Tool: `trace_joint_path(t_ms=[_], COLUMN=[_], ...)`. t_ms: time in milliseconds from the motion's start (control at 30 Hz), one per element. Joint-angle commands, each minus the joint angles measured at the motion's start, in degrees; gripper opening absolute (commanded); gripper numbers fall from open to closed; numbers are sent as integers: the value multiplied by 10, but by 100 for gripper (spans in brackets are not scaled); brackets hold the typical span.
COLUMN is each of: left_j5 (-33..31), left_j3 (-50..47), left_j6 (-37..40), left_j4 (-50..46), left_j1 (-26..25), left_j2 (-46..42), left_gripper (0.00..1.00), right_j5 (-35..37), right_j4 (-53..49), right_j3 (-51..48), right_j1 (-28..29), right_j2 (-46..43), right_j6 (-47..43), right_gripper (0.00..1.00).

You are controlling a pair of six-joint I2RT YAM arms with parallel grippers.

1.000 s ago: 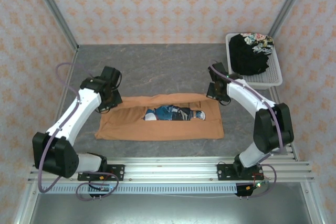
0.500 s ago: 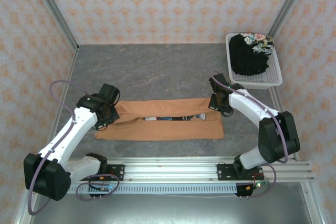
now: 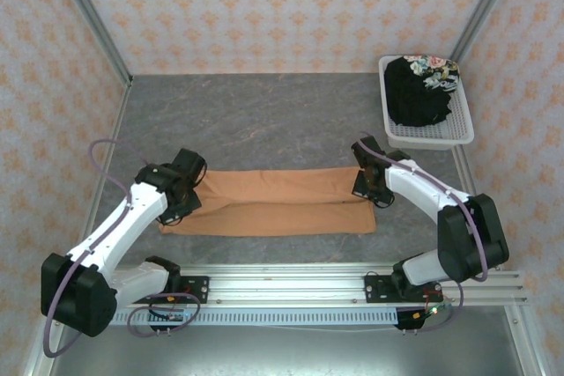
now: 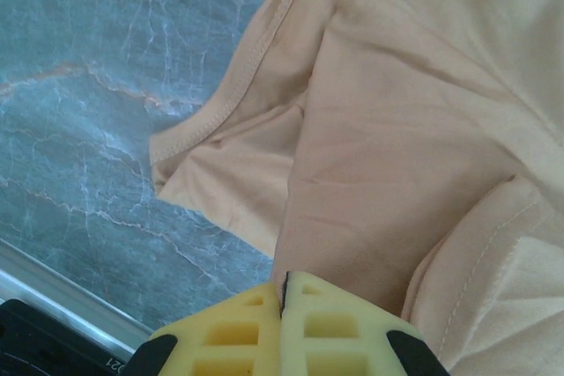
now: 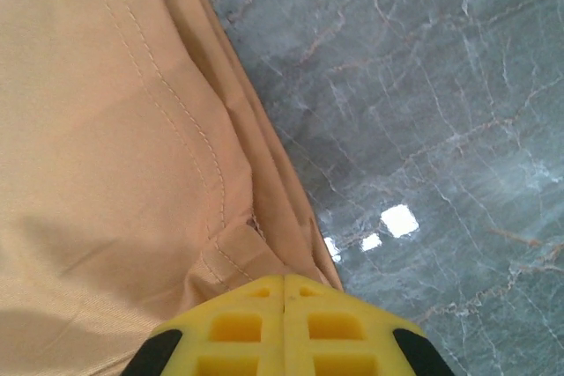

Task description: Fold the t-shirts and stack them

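Orange t-shirt (image 3: 273,202) flat on the grey marbled counter (image 3: 264,121), folded lengthwise into a long band, plain side up, towards the near edge between the two arms.

Left hand (image 3: 181,193) raised a little above the counter at the band's left end. In the left wrist view, yellow fingers (image 4: 330,323) pressed together, with a folded edge of the cloth running straight into the tips (a sleeve hem spread just beside it on the stone). Clamped on the orange t-shirt, as far as can be told.

Right hand (image 3: 368,187) down at the band's right end. In the right wrist view, fingers (image 5: 233,328) likewise together, the stitched hem corner ending right at the tips. Bare counter to the right of it.

Black t-shirt (image 3: 419,94) with a floral patch, bundled in the white mesh basket (image 3: 463,134) at the far right corner, well apart from both hands.
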Motion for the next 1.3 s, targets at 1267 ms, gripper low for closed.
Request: trace_joint_path(t_ms=[1267], left_j5=[25], left_j3=[27], left_j6=[-144], left_j4=[-34], left_j1=[-140], left_j2=[-8], left_gripper=[0], right_j5=[-10], right_j4=[28], right_j3=[14], right_j1=[-1], right_j2=[95], right_j6=[57], right_gripper=[3])
